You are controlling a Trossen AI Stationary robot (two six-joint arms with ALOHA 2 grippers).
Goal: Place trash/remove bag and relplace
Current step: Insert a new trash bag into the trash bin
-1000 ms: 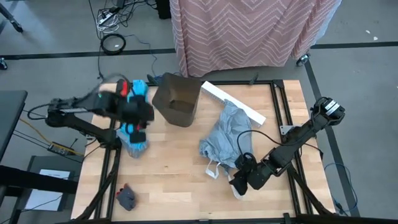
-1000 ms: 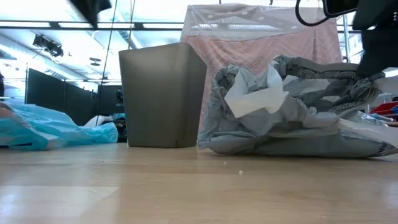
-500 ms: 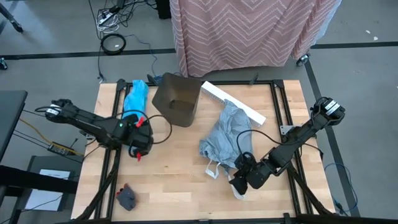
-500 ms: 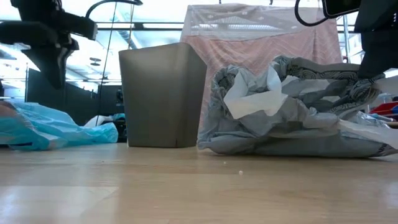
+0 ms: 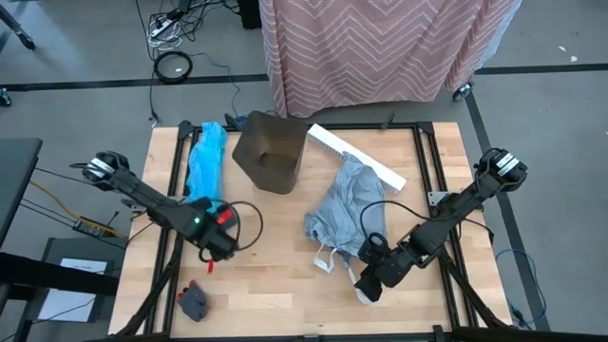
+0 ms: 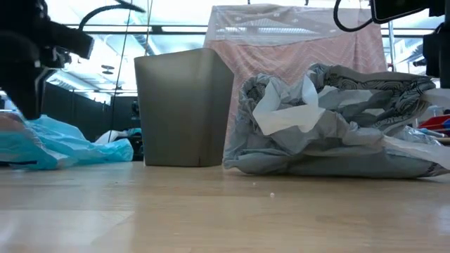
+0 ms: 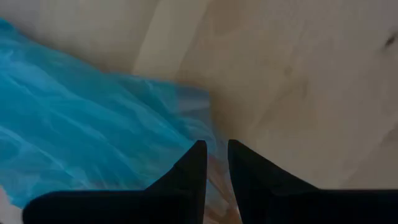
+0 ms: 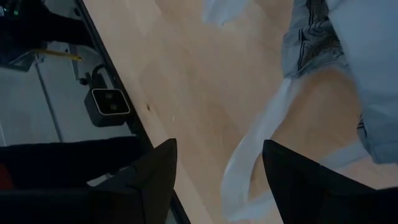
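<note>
Grey bag (image 5: 345,207) removed, lying beside the empty bin (image 5: 270,152).
Turquoise bag (image 5: 203,157) waits on the bin's opposite side for refitting; left gripper (image 7: 212,163) nearly closed, empty, near it; right gripper (image 8: 219,163) open by the grey bag's handles.

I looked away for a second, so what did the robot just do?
The left hand swung down from over the blue bag toward the table's near edge, fingers nearly shut and empty. The right hand, the grey bag and the bin stayed put.
</note>
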